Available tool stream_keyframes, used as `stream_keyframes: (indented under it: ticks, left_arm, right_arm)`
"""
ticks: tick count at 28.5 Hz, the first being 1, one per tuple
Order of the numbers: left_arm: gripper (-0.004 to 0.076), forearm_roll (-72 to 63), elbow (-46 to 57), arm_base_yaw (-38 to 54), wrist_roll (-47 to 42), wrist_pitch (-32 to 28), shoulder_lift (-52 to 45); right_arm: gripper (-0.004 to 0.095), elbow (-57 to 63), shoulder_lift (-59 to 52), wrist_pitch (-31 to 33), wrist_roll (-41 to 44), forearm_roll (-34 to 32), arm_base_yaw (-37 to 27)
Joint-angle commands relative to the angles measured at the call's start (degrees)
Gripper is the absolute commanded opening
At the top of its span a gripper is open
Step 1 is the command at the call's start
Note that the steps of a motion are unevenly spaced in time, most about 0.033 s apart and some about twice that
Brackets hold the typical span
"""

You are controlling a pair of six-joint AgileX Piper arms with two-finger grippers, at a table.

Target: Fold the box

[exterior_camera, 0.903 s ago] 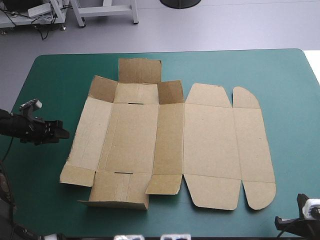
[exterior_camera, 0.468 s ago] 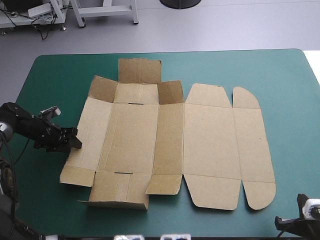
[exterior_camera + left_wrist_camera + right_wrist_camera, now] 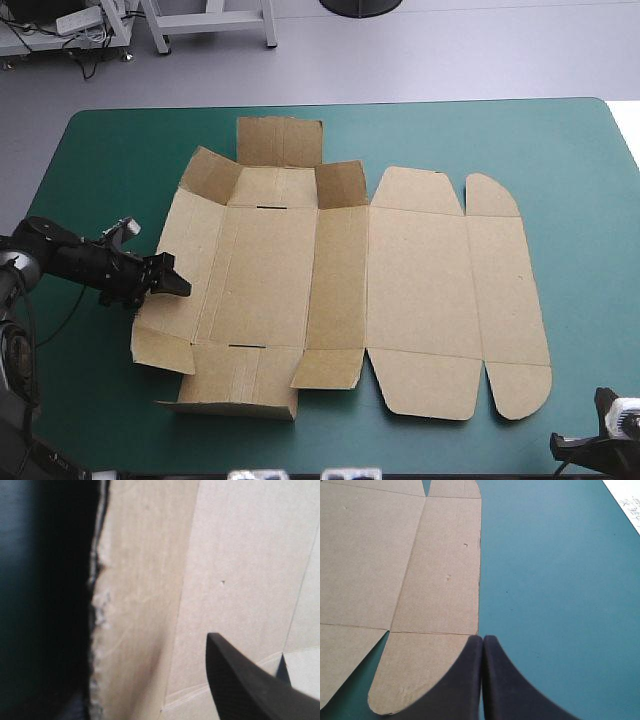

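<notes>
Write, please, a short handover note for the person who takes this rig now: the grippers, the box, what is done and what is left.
Left gripper: open, at the left wall of the brown cut-board box. The wall's edge seems to lie between its black fingers.
Right gripper: shut, holding nothing, over the table beside the box's near right rounded flap.
Box: lies mostly flat in the middle of the teal-green table cover. The two far corner flaps and the left wall stand partly up. The lid panels on the right lie flat.
Done: almost nothing.
Left: raise and tuck all the walls.
</notes>
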Motion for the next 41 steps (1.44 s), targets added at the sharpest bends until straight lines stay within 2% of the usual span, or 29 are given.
stream_keyframes:
  ticks: [1, 5, 8, 10, 15, 19, 26, 35, 41]
  left_arm:
    - [0.0395, -4.41, 0.02, -1.55, 0.54, 5.89, -2.18]
    - [0.0291, -4.02, 0.15, -2.17, -0.5, 5.89, -2.18]
    - [0.0133, -3.04, 0.15, -2.28, -3.15, 5.89, -2.18]
    - [0.0, -1.52, 0.15, -2.28, -3.53, 5.89, -2.18]
    - [-0.0008, -0.61, -0.23, -2.51, -0.72, 5.89, -2.18]
    - [-0.0008, 4.27, -4.28, -5.4, -0.16, 5.89, -3.29]
    - [-0.001, 21.24, -17.17, -18.6, -1.14, 5.89, -6.73]
    - [-0.001, 34.35, -35.95, -34.87, -0.19, 5.43, -7.23]
    - [-0.001, 39.77, -41.68, -38.22, -0.05, 1.86, -7.13]
  right_arm:
    - [-0.0017, -1.2, 0.38, -3.47, -0.4, -1.24, 0.18]
    - [-0.0018, -1.2, 0.38, -3.47, -0.4, -1.24, 0.18]
    - [-0.0018, -1.2, 0.38, -3.47, -0.4, -1.24, 0.18]
    - [-0.0018, -1.2, 0.38, -3.47, -0.4, -1.24, 0.18]
    - [-0.0018, -1.2, 0.38, -3.47, -0.4, -1.24, 0.18]
    - [-0.0018, -1.2, 0.38, -3.7, -0.4, -1.24, 0.18]
    - [-0.0017, -1.2, 0.38, -5.18, -0.3, -0.35, 0.18]
    - [-0.0017, -1.2, 0.49, -3.64, -0.3, 1.18, 0.18]
    - [-0.0017, -1.2, 0.49, -3.64, -0.4, 1.98, 0.18]
